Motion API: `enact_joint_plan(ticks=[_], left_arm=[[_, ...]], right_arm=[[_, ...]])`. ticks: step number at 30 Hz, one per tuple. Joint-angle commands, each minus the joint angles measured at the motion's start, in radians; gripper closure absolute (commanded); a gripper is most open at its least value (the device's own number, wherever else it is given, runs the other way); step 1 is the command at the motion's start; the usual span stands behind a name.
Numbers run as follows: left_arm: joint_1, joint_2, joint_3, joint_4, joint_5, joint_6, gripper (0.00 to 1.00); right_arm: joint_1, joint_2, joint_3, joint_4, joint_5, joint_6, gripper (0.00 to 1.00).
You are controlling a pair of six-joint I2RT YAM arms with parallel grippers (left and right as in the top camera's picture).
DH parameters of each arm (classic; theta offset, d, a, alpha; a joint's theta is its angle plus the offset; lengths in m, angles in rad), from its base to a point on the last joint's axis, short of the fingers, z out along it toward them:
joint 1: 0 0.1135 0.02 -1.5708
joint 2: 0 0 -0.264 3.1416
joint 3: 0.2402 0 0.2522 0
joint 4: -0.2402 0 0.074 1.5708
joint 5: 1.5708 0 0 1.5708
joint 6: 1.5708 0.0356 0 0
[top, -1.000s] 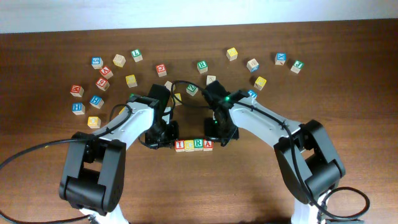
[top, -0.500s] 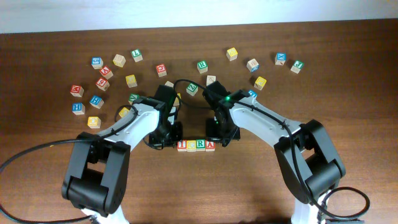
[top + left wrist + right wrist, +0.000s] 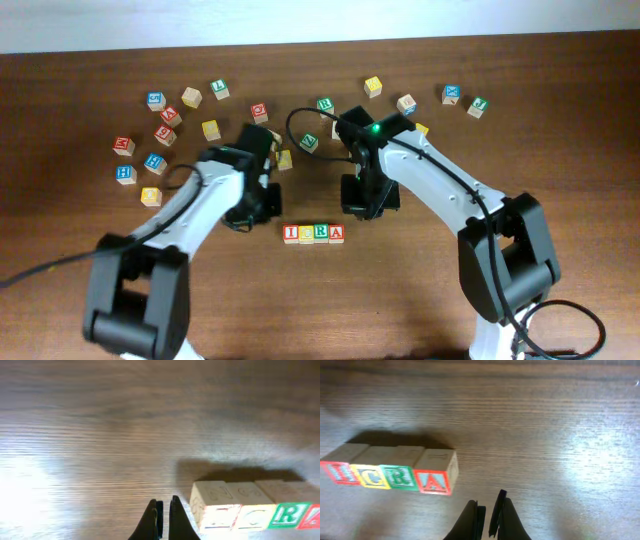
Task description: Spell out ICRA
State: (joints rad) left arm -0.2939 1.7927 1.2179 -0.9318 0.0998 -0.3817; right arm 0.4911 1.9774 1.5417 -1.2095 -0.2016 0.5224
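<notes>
Four letter blocks stand touching in a straight row (image 3: 313,234) on the brown table, reading I, C, R, A from left to right. In the right wrist view the red I (image 3: 340,471), yellow C (image 3: 370,474), green R (image 3: 400,476) and red A (image 3: 434,480) face the camera. My left gripper (image 3: 262,208) (image 3: 163,506) hangs shut and empty, up and left of the I block (image 3: 215,505), apart from it. Up and right of the A block, my right gripper (image 3: 362,203) (image 3: 490,504) is shut on nothing.
Several loose letter blocks lie scattered along the back of the table, a cluster at the left (image 3: 156,133) and others at the right (image 3: 452,94). A few sit just behind the arms, such as the green block (image 3: 309,143). The table's far edge (image 3: 320,42) runs along the top.
Both arms have drawn back from the ends of the row, toward the far side of the table. The four blocks stay where they were, lined up and untouched.
</notes>
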Motion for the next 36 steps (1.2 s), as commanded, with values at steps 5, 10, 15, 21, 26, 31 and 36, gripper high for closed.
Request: enact_joint_plan(ticks=[5, 10, 15, 21, 26, 31, 36], left_arm=[[0.454, -0.064, 0.017, -0.131, -0.014, -0.041, 1.00], [0.658, -0.064, 0.013, -0.147, 0.100, -0.041, 1.00], [0.694, -0.064, 0.013, -0.154, 0.103, -0.041, 1.00], [0.694, -0.064, 0.011, -0.154, 0.103, -0.041, 1.00], [0.694, -0.063, 0.010, -0.154, 0.103, -0.041, 1.00], [0.694, -0.063, 0.010, -0.154, 0.103, -0.040, 1.00], [0.693, -0.063, 0.010, -0.153, 0.103, -0.040, 1.00]], right_arm=[[0.209, -0.039, 0.010, 0.065, -0.042, 0.044, 0.96], [0.347, -0.006, 0.006, 0.175, 0.053, 0.149, 0.96], [0.397, 0.065, 0.006, 0.184, 0.109, 0.241, 0.96], [0.399, 0.130, 0.003, 0.192, 0.110, 0.246, 0.96], [0.399, 0.156, -0.006, 0.204, 0.111, 0.246, 0.96], [0.399, 0.156, -0.007, 0.220, 0.135, 0.246, 0.96], [0.398, 0.156, -0.007, 0.235, 0.140, 0.246, 0.96]])
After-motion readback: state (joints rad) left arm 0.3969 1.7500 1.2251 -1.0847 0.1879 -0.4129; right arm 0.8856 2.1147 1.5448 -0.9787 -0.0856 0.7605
